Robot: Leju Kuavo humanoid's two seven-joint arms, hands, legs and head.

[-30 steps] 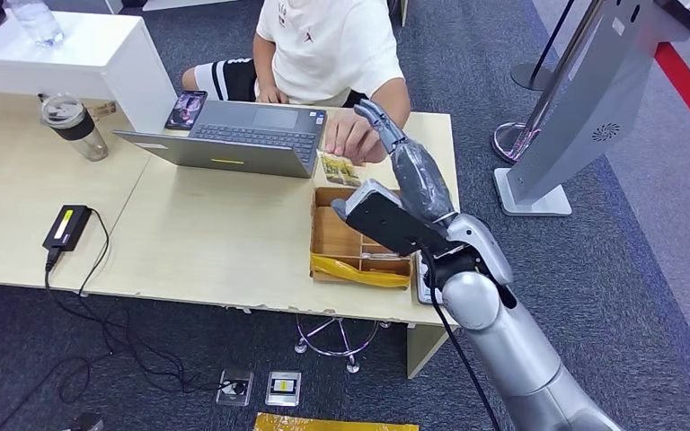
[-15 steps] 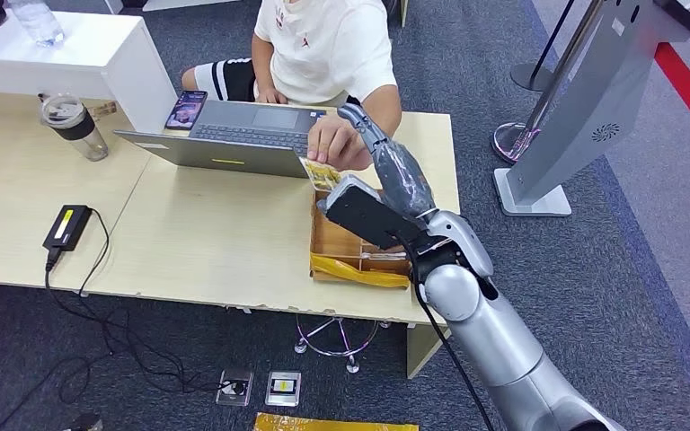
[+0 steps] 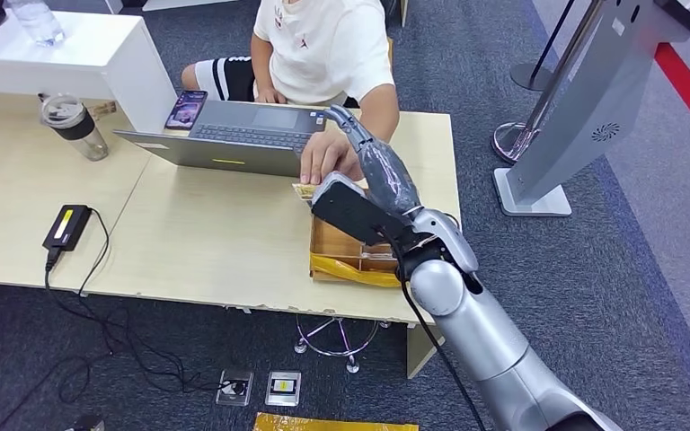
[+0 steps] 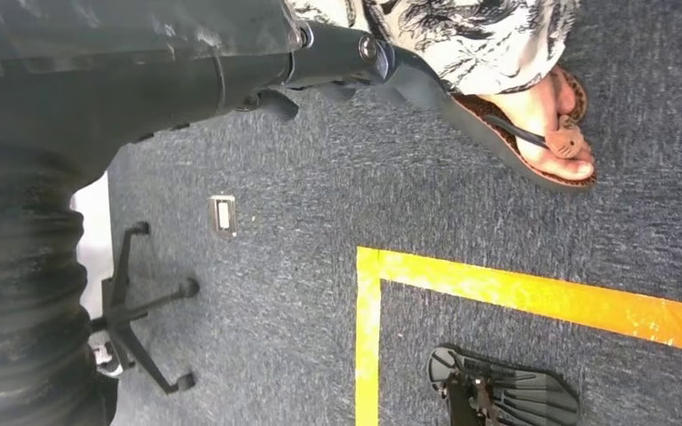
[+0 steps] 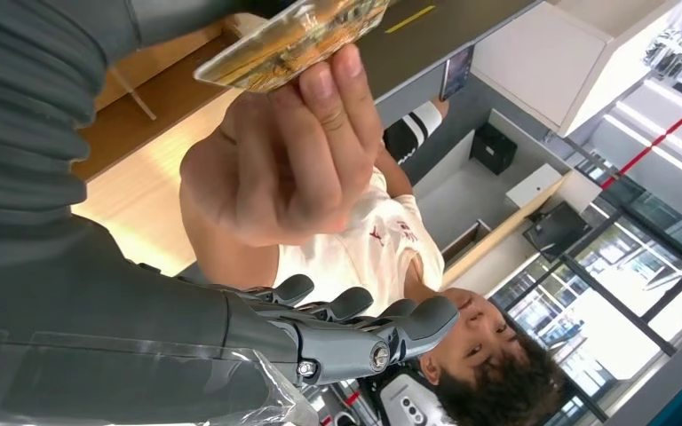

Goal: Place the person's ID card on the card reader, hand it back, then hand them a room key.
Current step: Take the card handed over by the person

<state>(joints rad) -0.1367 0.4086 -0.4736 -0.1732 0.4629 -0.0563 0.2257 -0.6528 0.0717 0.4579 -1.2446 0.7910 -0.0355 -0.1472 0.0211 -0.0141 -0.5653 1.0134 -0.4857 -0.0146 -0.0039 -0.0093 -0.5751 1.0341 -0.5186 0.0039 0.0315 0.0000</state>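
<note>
The ID card [image 3: 304, 190], yellowish and glossy, is pinched in the person's hand [image 3: 328, 157] well above the table, beside the laptop's front corner. My right hand [image 3: 373, 162] reaches over that hand with its fingers stretched out and holds nothing. In the right wrist view the person's fingers [image 5: 293, 151] grip the card [image 5: 293, 35] while my right hand's dark fingers [image 5: 355, 333] lie straight behind the person's hand. The black power adapter [image 3: 67, 224] lies far to the left on the table, cable attached. My left hand [image 4: 320, 53] hangs down over the carpet, holding nothing.
A wooden box [image 3: 334, 241] with compartments and a yellow strip sits under my right forearm. A grey laptop [image 3: 234, 135], a phone [image 3: 186, 109] and a lidded cup [image 3: 74, 126] stand further back. A grey kiosk [image 3: 593, 99] rises at the right. A sandalled foot [image 4: 542, 115] is near my left side.
The person has moved the card left, towards the laptop's corner. My right hand has swung left with it, staying over the person's hand.
</note>
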